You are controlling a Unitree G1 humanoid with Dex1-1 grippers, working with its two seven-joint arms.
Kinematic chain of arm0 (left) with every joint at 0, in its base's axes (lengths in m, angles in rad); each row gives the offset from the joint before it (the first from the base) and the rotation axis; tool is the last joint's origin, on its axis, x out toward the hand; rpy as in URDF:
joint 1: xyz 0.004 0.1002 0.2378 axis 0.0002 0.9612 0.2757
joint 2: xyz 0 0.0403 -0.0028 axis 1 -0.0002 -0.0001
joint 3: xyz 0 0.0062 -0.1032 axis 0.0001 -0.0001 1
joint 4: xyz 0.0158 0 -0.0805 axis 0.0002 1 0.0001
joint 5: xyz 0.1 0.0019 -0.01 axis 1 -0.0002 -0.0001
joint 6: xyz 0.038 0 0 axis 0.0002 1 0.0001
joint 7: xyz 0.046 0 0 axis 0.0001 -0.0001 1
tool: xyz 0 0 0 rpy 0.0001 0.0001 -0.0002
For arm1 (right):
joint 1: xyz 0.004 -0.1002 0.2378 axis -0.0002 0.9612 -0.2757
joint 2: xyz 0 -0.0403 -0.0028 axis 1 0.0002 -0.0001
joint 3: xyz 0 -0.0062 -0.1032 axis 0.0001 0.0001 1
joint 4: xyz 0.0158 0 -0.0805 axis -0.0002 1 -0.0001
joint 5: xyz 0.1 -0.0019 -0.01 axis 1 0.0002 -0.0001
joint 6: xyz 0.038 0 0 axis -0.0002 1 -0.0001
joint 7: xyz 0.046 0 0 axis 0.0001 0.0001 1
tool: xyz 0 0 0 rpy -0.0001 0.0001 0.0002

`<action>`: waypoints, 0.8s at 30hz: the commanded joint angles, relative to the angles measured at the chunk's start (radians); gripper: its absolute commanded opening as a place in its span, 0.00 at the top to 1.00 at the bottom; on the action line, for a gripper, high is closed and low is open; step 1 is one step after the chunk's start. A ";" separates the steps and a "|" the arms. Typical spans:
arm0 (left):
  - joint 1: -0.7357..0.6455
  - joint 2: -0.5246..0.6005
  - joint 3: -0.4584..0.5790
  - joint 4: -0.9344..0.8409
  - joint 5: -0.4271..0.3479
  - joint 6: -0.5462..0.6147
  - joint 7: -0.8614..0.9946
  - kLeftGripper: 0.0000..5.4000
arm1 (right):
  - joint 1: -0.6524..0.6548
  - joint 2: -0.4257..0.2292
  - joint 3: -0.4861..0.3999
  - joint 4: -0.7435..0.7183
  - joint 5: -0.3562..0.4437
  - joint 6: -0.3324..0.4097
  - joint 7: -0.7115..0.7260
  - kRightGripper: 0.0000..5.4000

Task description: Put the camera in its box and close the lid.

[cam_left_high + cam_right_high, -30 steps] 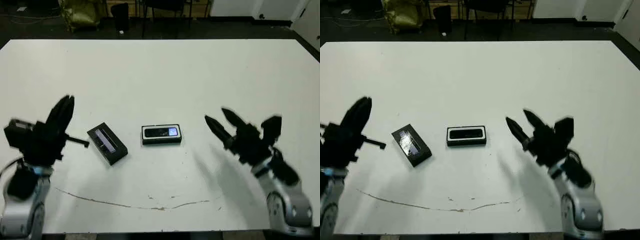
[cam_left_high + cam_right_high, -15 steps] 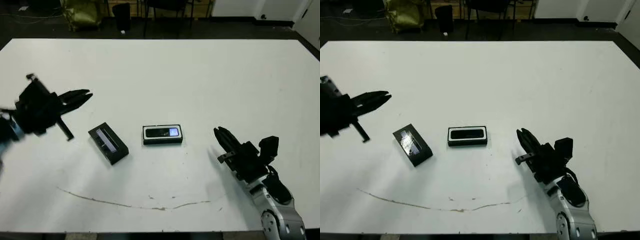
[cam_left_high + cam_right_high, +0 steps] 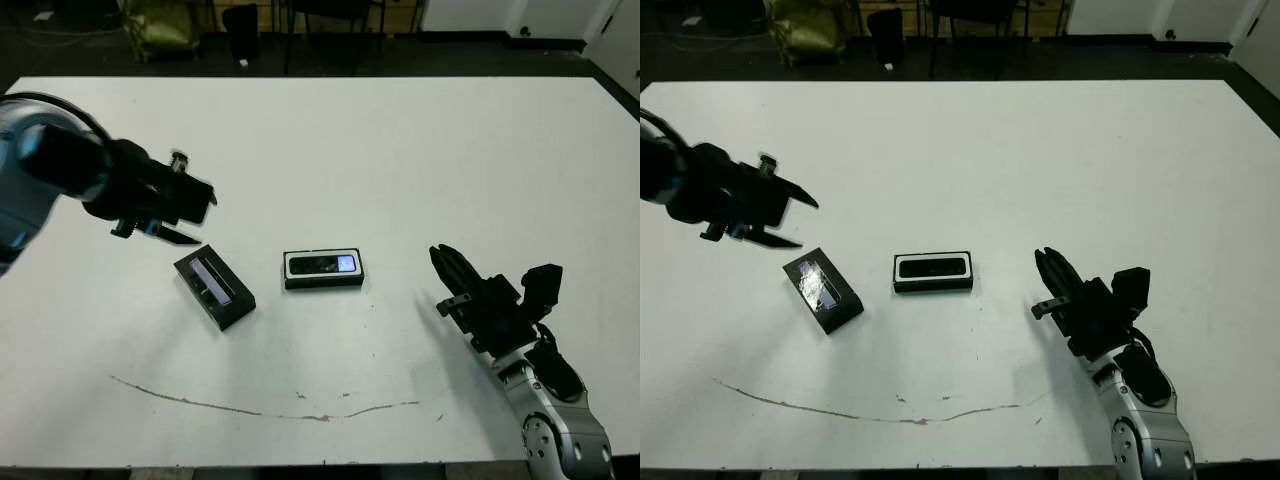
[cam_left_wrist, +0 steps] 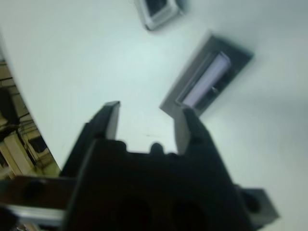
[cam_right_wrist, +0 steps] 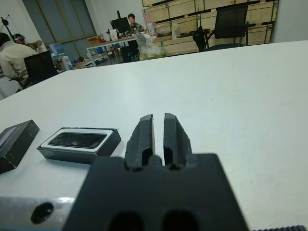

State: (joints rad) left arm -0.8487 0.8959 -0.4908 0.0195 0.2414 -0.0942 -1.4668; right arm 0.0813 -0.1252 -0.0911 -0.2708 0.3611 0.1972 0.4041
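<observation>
The camera lies inside the box at the table's middle, its bluish screen toward the right. The lid, black with a grey strip, lies flat to the box's left, turned at an angle. My left gripper hovers open just behind the lid's far end, with nothing between its fingers. In the left wrist view the lid shows beyond the spread fingers. My right gripper is shut and empty, low over the table to the right of the box.
A thin brown mark runs along the table near its front edge. Beyond the far edge are chairs and a yellow bag. In the right wrist view, people sit at desks far behind.
My left arm has swung in from the left edge toward the lid, its gripper turned and open. My right gripper has dropped lower and gone from open to shut.
</observation>
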 commanded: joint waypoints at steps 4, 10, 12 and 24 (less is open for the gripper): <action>-0.053 -0.052 -0.075 0.055 0.095 -0.094 -0.058 0.20 | 0.020 -0.006 -0.016 0.020 0.030 -0.002 0.005 1.00; -0.079 -0.081 -0.115 0.088 0.132 -0.142 -0.118 0.00 | 0.038 -0.006 -0.005 -0.012 0.012 0.007 -0.036 1.00; -0.091 -0.093 -0.128 0.111 0.130 -0.144 -0.139 0.00 | 0.039 -0.002 -0.006 -0.009 0.027 0.013 -0.036 1.00; -0.168 -0.143 -0.217 0.234 0.100 -0.191 -0.148 0.00 | 0.067 -0.004 -0.006 -0.014 0.028 0.035 -0.075 1.00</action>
State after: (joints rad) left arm -1.0191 0.7593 -0.6951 0.2380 0.3338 -0.2731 -1.6036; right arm 0.1306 -0.1201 -0.0953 -0.2773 0.3954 0.2032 0.3458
